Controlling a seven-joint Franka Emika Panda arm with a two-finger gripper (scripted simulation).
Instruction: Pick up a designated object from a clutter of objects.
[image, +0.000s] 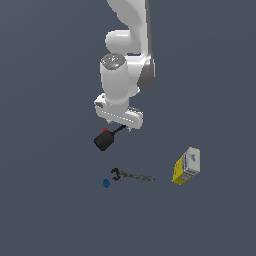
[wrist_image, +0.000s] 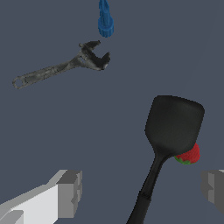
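End effector, fingers spread, straddles the black spatula's handle, poised to grasp it from the clutter.

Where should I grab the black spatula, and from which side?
Grip the spatula by its thin straight handle, coming from above with the open gripper straddling it. The head is too broad, and a strawberry sits against it.

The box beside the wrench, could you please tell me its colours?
Yellow and white box, shown only in the exterior view.
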